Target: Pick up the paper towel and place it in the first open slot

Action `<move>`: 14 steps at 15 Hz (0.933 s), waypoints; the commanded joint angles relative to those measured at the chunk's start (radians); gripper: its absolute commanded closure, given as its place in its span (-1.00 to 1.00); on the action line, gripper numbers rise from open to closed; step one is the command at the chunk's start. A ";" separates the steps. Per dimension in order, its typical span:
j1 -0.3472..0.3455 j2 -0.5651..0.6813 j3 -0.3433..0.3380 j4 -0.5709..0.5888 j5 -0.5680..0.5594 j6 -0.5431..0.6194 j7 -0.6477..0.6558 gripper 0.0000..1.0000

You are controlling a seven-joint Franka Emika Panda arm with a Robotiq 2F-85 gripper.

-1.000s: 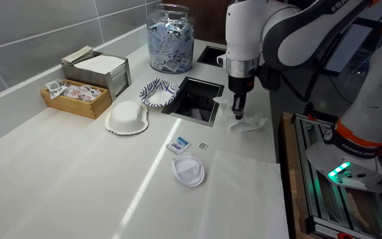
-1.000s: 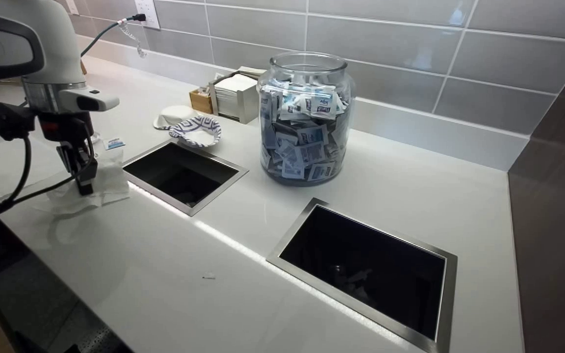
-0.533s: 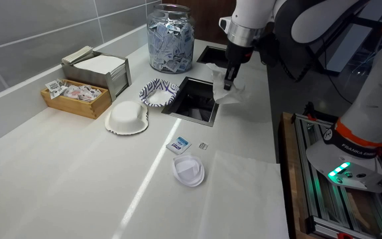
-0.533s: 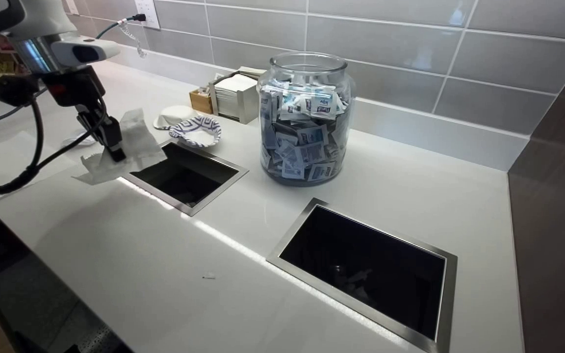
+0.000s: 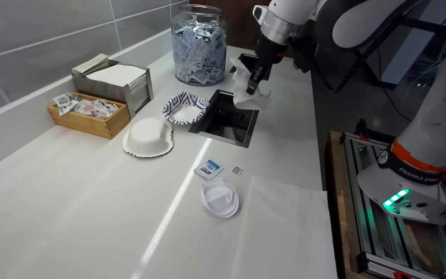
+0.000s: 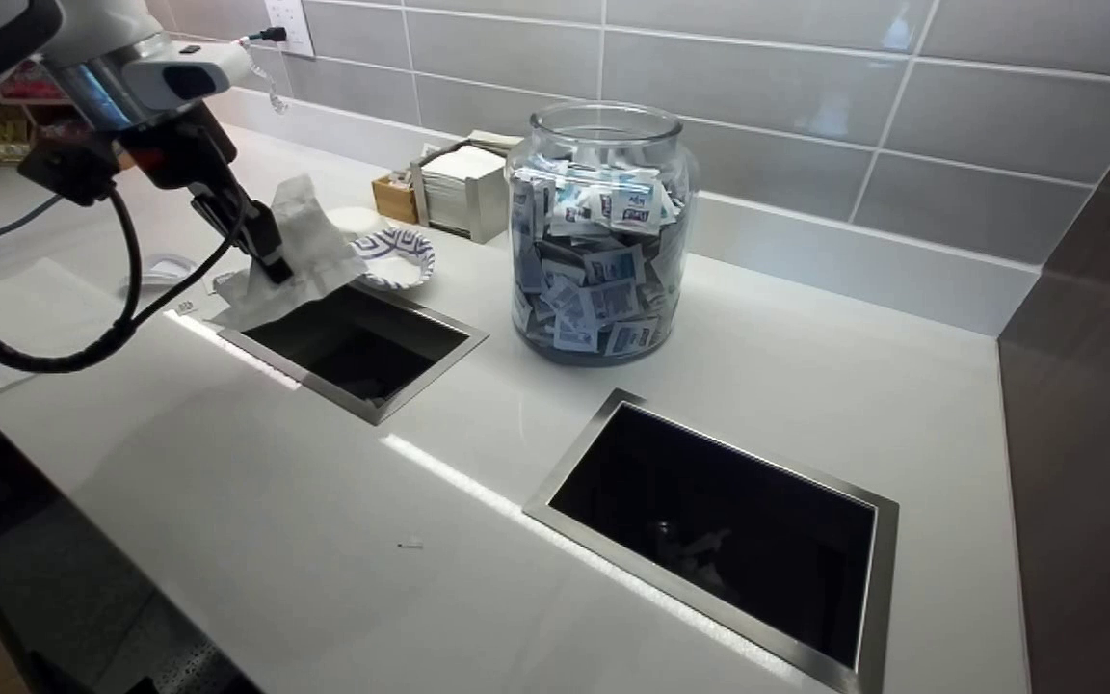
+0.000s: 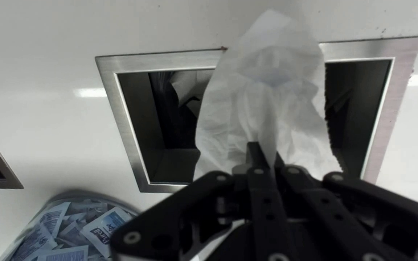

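The paper towel (image 5: 242, 95), a crumpled soft white sheet, hangs from my gripper (image 5: 251, 90) in both exterior views, there also the towel (image 6: 312, 241) and gripper (image 6: 276, 268). In the wrist view the gripper (image 7: 265, 152) is shut on a fold of the towel (image 7: 227, 119), which spreads out on both sides of the fingers. The towel is above the near open slot (image 5: 219, 138), a dark rectangular opening with a metal rim (image 6: 432, 376). In the wrist view the towel covers the middle of this slot (image 7: 123, 119); crumpled white paper shows inside.
A second slot (image 6: 690, 592) lies further along the counter. A glass jar of wipe packets (image 6: 603, 251) stands between the slots near the wall. A patterned bowl (image 5: 186, 108) touches the near slot's edge. An upturned bowl (image 5: 148, 137), napkin holder (image 5: 139, 87) and wooden box (image 5: 91, 124) stand alongside.
My gripper has lifted the towel off the counter and carried it sideways over the near slot. The gripper has tilted, and the towel now hangs above the opening.
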 commanded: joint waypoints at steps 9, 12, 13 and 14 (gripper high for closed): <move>-0.031 0.055 -0.002 0.025 -0.013 0.070 -0.006 -0.87; -0.033 0.053 -0.002 0.024 -0.014 0.069 -0.006 -1.00; -0.033 0.051 -0.002 0.023 -0.013 0.067 -0.006 -1.00; -0.030 0.048 -0.005 0.022 -0.003 0.061 -0.009 -1.00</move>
